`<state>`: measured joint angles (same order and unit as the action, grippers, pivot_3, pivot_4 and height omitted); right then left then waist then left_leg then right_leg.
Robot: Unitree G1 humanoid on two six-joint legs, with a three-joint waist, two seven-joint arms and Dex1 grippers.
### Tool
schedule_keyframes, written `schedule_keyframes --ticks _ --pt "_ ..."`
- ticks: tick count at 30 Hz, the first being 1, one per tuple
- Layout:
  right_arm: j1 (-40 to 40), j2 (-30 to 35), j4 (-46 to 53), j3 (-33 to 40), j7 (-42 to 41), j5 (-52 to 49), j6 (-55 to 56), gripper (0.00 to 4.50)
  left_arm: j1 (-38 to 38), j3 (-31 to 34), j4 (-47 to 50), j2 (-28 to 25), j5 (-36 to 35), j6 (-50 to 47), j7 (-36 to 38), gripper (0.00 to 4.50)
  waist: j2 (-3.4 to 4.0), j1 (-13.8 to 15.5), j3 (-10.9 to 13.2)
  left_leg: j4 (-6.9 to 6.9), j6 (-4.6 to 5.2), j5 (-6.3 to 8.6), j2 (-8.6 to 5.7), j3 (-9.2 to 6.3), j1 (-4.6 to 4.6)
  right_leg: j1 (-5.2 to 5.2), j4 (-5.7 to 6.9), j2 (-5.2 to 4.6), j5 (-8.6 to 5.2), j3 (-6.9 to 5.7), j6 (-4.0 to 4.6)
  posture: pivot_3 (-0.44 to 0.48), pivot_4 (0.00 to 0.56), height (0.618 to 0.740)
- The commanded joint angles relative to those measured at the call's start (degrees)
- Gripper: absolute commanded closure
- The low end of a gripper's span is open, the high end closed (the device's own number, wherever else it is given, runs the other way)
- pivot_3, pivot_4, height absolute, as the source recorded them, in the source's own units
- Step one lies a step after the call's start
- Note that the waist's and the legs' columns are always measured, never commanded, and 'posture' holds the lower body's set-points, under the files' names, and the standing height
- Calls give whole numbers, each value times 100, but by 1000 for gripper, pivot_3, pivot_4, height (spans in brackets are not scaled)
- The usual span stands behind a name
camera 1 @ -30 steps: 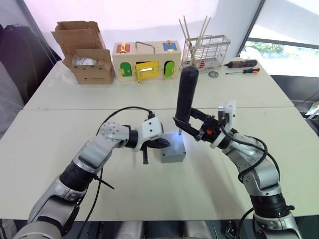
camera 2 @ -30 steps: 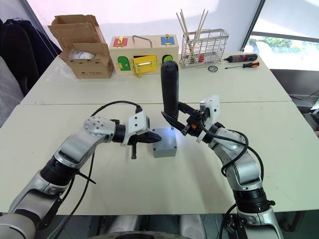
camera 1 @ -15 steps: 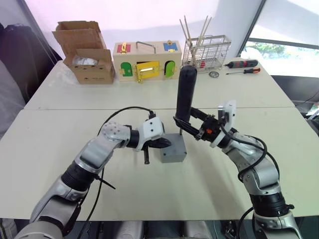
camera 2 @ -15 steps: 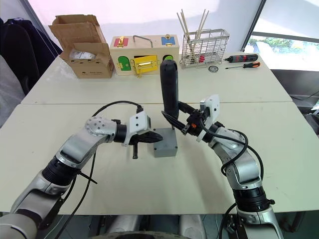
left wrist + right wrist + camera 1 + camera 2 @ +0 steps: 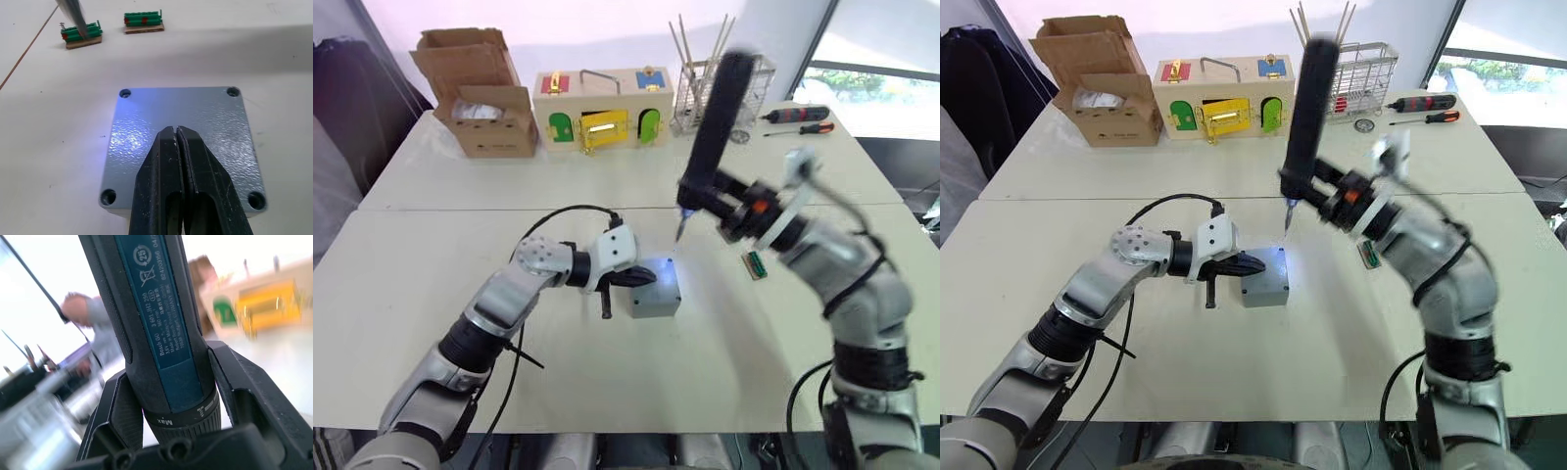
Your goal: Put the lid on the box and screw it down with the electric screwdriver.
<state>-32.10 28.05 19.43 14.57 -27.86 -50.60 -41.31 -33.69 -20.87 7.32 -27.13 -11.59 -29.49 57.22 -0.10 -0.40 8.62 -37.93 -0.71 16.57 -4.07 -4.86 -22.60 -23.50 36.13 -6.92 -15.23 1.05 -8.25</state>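
The grey box [image 5: 657,305] stands mid-table with the lid [image 5: 195,112] lying flat on it; its corner holes show in the left wrist view. My left gripper [image 5: 646,279] is shut with nothing in it, its tips resting on the lid's top. My right gripper [image 5: 708,199] is shut on the black electric screwdriver [image 5: 716,117]. The tool is held tilted, its bit tip [image 5: 1285,227] hanging in the air above and beyond the box's far edge, apart from the lid. A bluish light falls on the lid.
Two small green terminal strips [image 5: 81,35] lie on the table to the right of the box. Along the far edge stand a cardboard box [image 5: 480,93], a wooden latch box [image 5: 602,111] and a wire rack [image 5: 1363,76], with hand screwdrivers [image 5: 800,116] beside it.
My right arm has lifted the electric screwdriver up and away from the lid, toward the right. The left gripper has stayed on the lid. The head views have shifted slightly.
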Motion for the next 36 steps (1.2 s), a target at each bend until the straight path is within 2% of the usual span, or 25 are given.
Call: schedule_keyframes --ticks 1,4,6,10,14,16,19,21,25,31,36 --pt "-659 -276 -127 951 894 -874 198 2687 -231 543 -68 259 -442 -117 -123 4500 -1 -8 21 1 -3 -2 0 0 -3 -3 0 0 0 0 0 0 150 730" --pt "-924 -411 -355 1224 1434 -846 398 2687 -375 773 -85 371 -641 -165 -136 4500 -1 -14 25 -1 -5 -4 -1 2 -10 -6 0 -1 0 1 0 0 150 730" --pt "-1104 -222 -634 1379 1876 -838 196 2687 -499 915 4 432 -801 -212 -149 4500 4 -21 30 -1 -3 -3 -1 4 -10 -7 1 -1 0 1 0 0 150 730" --pt "-1014 1221 -1037 1258 1913 -1111 -1564 2687 -500 860 342 309 -857 -199 -21 4500 24 -10 48 -6 -2 -4 -8 10 -23 -14 0 -9 0 3 0 0 150 730" --pt "-1004 3061 -1721 692 997 -548 -2590 2687 -291 726 604 270 -943 -132 131 4500 32 -19 57 -19 0 -5 -8 18 -92 -88 9 -10 1 4 -1 0 150 730" --pt "-1176 3560 -2124 484 473 -578 -2960 2687 -207 630 724 292 -919 -81 154 4500 31 -21 63 -15 1 -5 -7 22 -92 -89 7 -10 1 4 -1 0 150 730" --pt "-1554 4133 -2983 -306 -494 110 -2713 2687 -120 486 922 429 -874 -29 38 4500 46 -61 87 -21 31 10 -6 39 -89 -89 8 -10 4 16 -1 0 150 730" --pt "-1614 4307 -3424 -816 -1011 648 -2391 2687 -78 427 1023 505 -844 -32 -66 4500 44 -57 89 -23 36 11 -4 46 -83 -88 10 -9 7 19 1 0 150 730" --pt "-1517 4534 -4045 -1632 -1991 1215 -2634 2687 45 313 1260 595 -834 -89 -266 4500 42 -32 93 -22 36 11 -2 42 -82 -86 10 -2 7 17 1 0 150 730" --pt "-1752 4532 -4499 -2553 -2949 1614 -3603 2687 361 152 1575 553 -810 -171 -466 4500 61 -15 109 -27 7 -5 -5 45 -85 -88 10 -9 7 21 1 0 150 730" --pt "-1775 4316 -4725 -3033 -3327 2284 -3089 2687 472 142 1654 506 -784 -232 -616 4500 62 -16 110 -28 4 -7 -6 43 -85 -88 12 -9 7 19 0 0 150 730"
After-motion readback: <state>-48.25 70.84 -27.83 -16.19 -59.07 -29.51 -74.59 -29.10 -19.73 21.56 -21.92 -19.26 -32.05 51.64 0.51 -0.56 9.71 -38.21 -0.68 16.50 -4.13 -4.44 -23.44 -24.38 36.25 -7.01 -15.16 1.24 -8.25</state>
